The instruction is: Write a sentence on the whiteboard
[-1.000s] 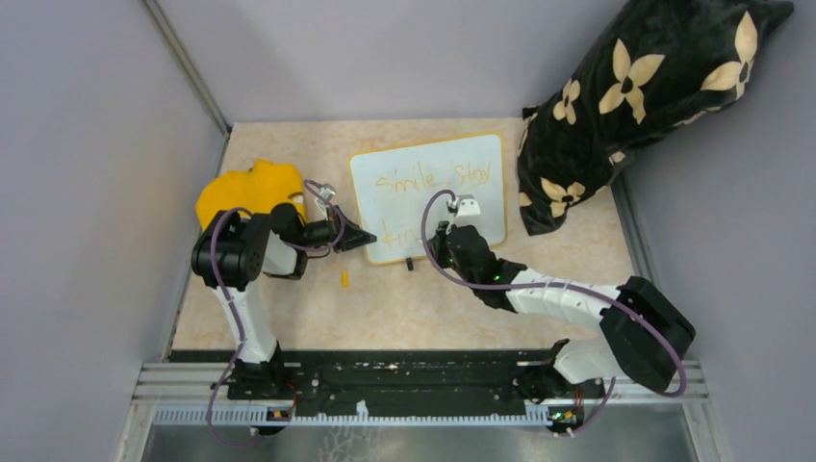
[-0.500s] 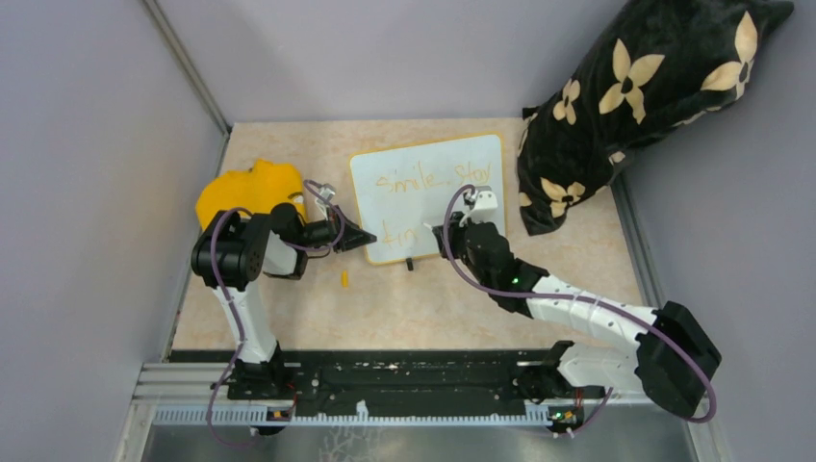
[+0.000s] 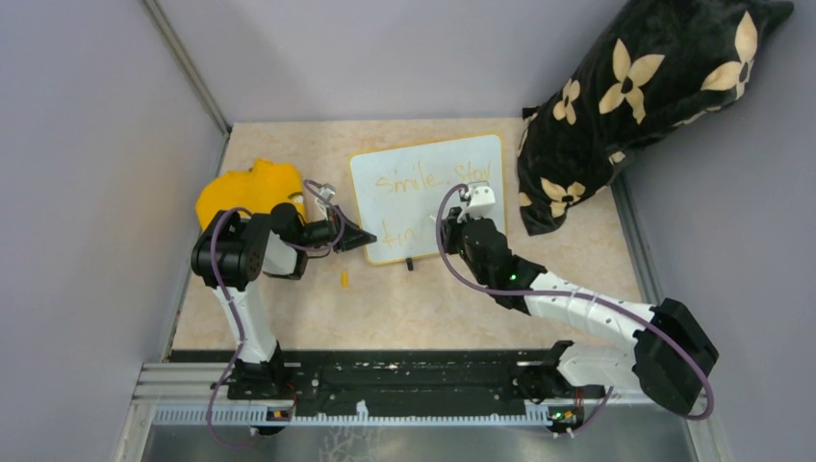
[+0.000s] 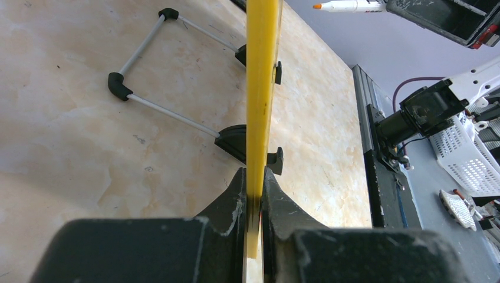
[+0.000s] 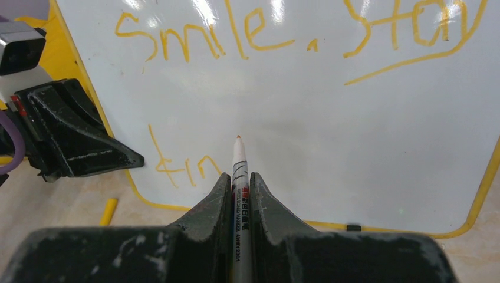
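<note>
The whiteboard (image 3: 423,207) stood at centre, its sentence (image 3: 433,180) reading "Smile, Stay / kin". The left gripper (image 4: 253,177) pinched its 9 o'clock frame edge. The right gripper (image 5: 239,177), clamping the marker (image 5: 238,159), had shifted toward 3 o'clock within the last second.

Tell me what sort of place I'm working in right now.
Probably a lab test booth, not a home or office: plain grey walls box in a marble-look table, a metal mounting rail runs along its near edge, and a white basket stands off the table.

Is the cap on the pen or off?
Off. The pen shows a bare orange tip, poking out from the right gripper.
</note>
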Robot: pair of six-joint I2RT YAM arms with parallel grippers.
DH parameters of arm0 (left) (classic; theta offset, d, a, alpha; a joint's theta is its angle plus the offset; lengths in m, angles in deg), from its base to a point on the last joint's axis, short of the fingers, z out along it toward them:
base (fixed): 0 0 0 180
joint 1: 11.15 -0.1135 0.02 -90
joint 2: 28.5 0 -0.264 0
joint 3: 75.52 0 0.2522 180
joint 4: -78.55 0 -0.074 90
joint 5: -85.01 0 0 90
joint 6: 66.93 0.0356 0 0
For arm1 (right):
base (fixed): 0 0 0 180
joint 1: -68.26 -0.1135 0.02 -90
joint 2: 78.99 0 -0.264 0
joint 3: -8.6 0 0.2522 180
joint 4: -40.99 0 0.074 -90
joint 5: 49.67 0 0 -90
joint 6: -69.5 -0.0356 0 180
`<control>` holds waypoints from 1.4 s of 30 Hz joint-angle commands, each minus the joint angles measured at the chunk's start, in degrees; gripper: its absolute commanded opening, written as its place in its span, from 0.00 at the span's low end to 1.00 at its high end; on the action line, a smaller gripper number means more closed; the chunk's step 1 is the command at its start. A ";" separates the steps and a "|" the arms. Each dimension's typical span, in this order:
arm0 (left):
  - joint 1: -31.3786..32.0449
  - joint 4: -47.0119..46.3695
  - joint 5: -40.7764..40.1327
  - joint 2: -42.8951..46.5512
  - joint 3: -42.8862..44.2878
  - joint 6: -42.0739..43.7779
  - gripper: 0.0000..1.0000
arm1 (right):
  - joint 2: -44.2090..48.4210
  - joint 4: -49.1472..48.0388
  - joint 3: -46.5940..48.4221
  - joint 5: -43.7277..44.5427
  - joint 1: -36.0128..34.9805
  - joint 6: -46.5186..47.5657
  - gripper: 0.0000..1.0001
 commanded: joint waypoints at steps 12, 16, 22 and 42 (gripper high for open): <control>-0.35 3.18 -2.34 -2.08 0.32 0.17 0.00 | -5.89 -4.29 7.06 0.48 0.03 0.73 0.00; -0.35 3.11 -2.33 -2.13 0.32 0.18 0.00 | -6.51 -4.52 6.95 0.63 0.04 0.56 0.00; -0.35 3.27 -2.34 -2.14 0.38 0.09 0.00 | -7.03 -4.88 7.01 0.10 0.04 0.32 0.00; -0.35 3.27 -2.33 -2.15 0.41 0.09 0.00 | -10.20 -3.59 6.77 1.82 0.52 -2.73 0.00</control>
